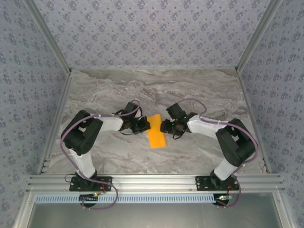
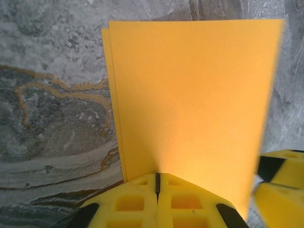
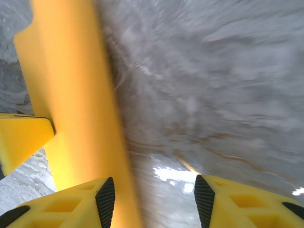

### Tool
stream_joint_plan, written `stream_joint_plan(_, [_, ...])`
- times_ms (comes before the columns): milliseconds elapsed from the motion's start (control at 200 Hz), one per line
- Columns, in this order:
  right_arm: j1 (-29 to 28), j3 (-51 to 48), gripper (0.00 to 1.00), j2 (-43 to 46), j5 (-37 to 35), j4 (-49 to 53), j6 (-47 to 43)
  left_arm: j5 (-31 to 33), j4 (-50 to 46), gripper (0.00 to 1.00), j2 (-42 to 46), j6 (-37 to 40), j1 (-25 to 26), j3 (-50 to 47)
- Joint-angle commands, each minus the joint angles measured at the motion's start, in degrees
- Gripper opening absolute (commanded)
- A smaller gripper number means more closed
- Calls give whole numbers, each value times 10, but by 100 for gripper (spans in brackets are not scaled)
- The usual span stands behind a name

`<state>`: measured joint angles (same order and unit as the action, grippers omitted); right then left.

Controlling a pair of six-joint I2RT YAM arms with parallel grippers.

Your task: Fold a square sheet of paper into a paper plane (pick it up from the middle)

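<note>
The left hand (image 2: 157, 183) is pressed together, pinching the left side of the square sheet of paper (image 2: 190, 95), which is doubled over and runs lengthwise straight ahead of its fingertips. The right hand (image 3: 154, 190) is spread and just beside the sheet, which lies off its left finger

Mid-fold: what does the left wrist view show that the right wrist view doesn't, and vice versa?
Left wrist: the left fingers shut on the left side of the orange paper, its two layers slightly offset. Right wrist: the right fingers apart, the paper curving beside one, blurred. Both: the paper with the marble table behind it.
</note>
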<state>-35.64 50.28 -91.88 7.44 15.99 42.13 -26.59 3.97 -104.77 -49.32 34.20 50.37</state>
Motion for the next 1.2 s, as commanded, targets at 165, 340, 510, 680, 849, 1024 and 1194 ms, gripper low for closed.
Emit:
stream_joint_plan(165, [-19,40,17,-6,71,-9,-20,62,-84,0,-49,2,7,-10])
stream_joint_plan(340, [-25,90,1,-75,99,-7,-34,69,-83,0,-48,-4,12,-10])
stream_joint_plan(510, [-21,115,0,-112,104,3,-47,73,-83,0,-47,-10,15,-15])
stream_joint_plan(680, [-12,108,0,-127,108,3,-56,76,-83,0,-46,-11,16,-22])
stream_joint_plan(849, [3,89,0,-129,119,-2,-76,80,-82,0,-47,-12,16,-29])
stream_joint_plan(1024, [9,75,0,-129,128,-4,-87,80,-83,0,-47,-12,16,-29])
stream_joint_plan(1194, [18,58,0,-128,128,-9,-95,80,-83,0,-49,-13,16,-30])
